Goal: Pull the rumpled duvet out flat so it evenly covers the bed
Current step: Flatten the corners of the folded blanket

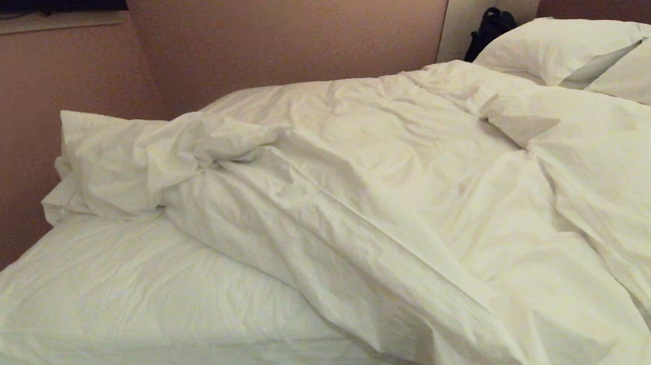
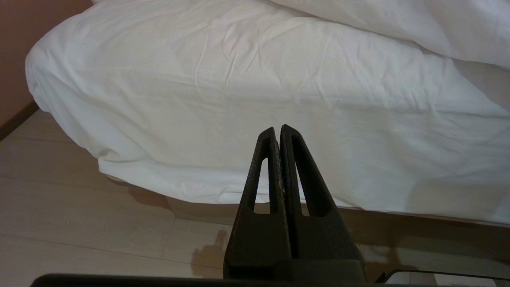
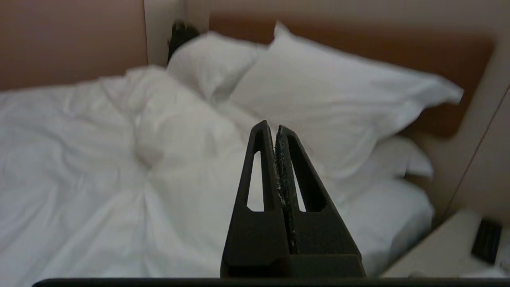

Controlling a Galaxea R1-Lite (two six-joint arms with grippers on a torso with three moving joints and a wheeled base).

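Right gripper (image 3: 275, 129), closed and empty, hangs over the bed (image 1: 103, 314), seemingly above the rumpled duvet (image 3: 119, 159); left gripper (image 2: 278, 131), closed, empty, points at the bed's sheeted side.

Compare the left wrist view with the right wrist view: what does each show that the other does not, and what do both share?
Only the left wrist view shows the floor, the bare sheet over the mattress corner, and the shut left gripper. Only the right wrist view shows the pillows, the headboard, a dark bag and the shut right gripper. Both show the bed and the white duvet, with neither gripper holding it.
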